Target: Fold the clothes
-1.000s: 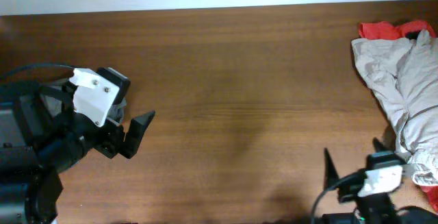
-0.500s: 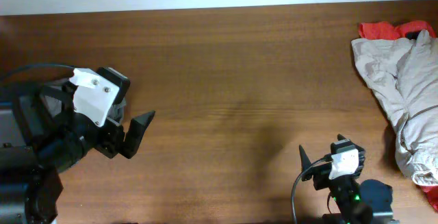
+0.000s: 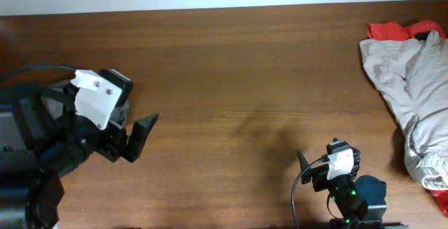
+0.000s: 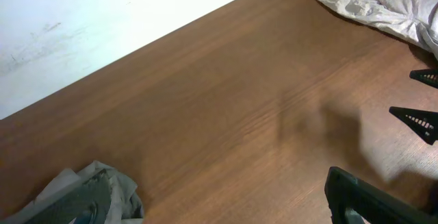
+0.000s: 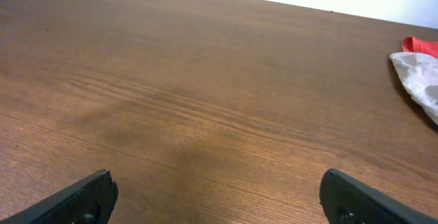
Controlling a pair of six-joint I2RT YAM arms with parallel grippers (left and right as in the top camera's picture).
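Left hand (image 3: 136, 122), right hand (image 5: 219, 193), both agape

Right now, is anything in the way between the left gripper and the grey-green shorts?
Nothing visible is. The shorts peek in at the bottom-left corner of the left wrist view, right beside the open left gripper, with only bare table nearby. The beige garment and red cloth lie far off to the right.
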